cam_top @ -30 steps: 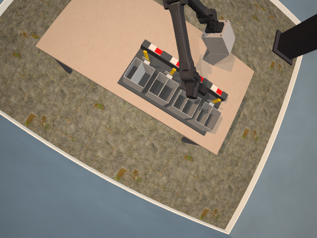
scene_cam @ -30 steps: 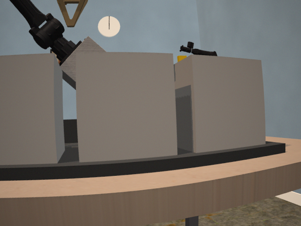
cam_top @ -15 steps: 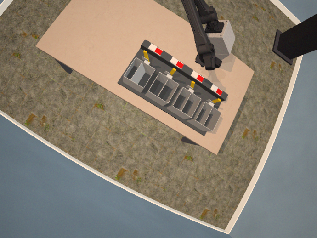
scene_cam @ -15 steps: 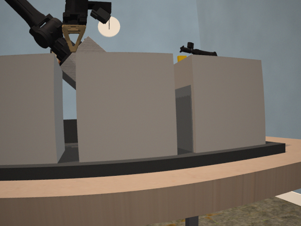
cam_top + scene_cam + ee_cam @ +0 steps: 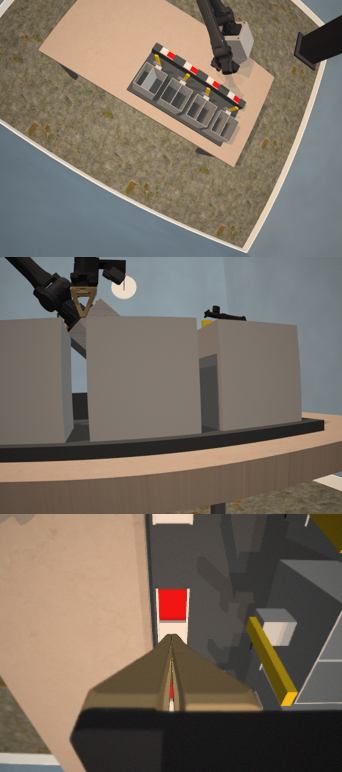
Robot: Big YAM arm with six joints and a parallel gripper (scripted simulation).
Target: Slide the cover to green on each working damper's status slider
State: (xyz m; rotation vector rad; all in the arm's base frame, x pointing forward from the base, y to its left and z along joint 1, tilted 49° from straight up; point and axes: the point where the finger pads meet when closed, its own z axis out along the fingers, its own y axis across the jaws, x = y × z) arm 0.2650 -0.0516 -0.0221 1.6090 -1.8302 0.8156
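We see our gripper (image 5: 226, 67) (image 5: 83, 316) (image 5: 171, 642) with its jaws pressed together and nothing between them, fingertips pointing down, above the rail's far side from the dampers in the top view. In the wrist view, the tips overlap one status slider (image 5: 216, 84) (image 5: 173, 605); we cannot tell whether they touch it. Its long axis follows the dark rail (image 5: 178, 61) (image 5: 172, 559), and all four sliders show red beside white. Behind the rail, the four dampers (image 5: 176, 94) (image 5: 143, 375) stand upright in a row, with narrow gaps between neighbours. Yellow levers (image 5: 207, 91) (image 5: 272, 661) point at differing angles between dampers and rail, limiting our room there. Beyond the rail's outer edge, the tabletop (image 5: 110, 41) (image 5: 193, 459) (image 5: 75, 614) gives us wider room.

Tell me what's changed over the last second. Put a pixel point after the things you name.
The gripper (image 5: 226, 68) (image 5: 83, 316) (image 5: 171, 642) has swung from above the dampers (image 5: 169, 103) (image 5: 143, 375) (image 5: 320, 576) across the slider strip (image 5: 181, 61) (image 5: 170, 554) toward the arm's mounting block (image 5: 237, 49) (image 5: 100, 309), and come down lower. Nothing was taken hold of. The dampers haven't moved, and the status windows I can compare still show red.
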